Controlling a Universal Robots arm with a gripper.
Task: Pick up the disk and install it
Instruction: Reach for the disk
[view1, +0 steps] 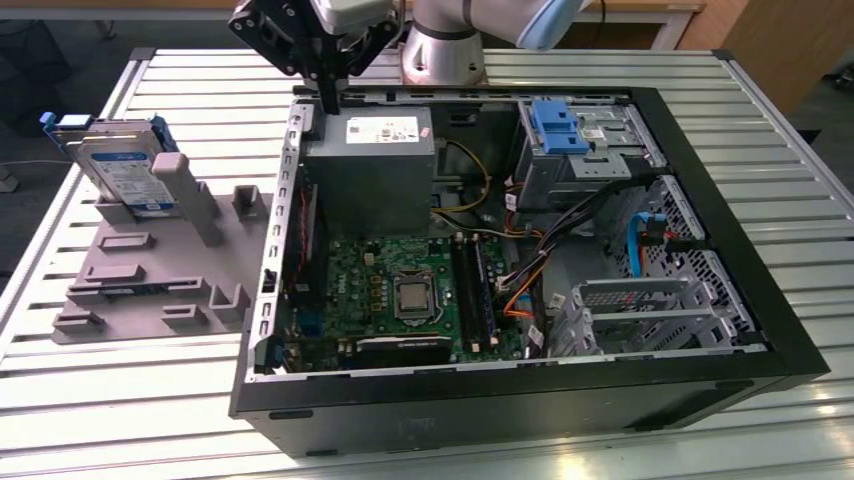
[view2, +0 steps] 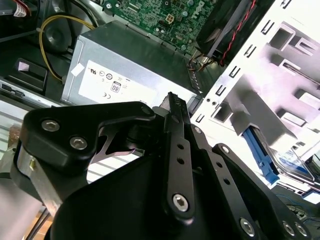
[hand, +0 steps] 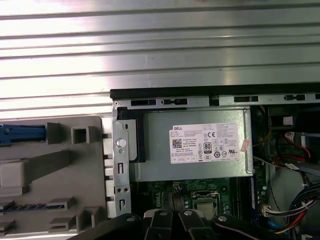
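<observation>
Table: slatted metal table in the exterior view, with an open computer case in the middle and a grey holder by the edge on the exterior view's left.
Disk: there it is, the disk, leaning upright at the holder's far end, well apart from the case.
Gripper: the gripper hangs over the case's far corner on the exterior view's left, right by the grey box, tips pinched together on nothing.
Second wrist view: gripper points at the grey box. The disk sits beyond the case wall, tucked in the holder.
First wrist view: gripper over the case near the grey box, with the holder beside the case and the table beyond.
</observation>
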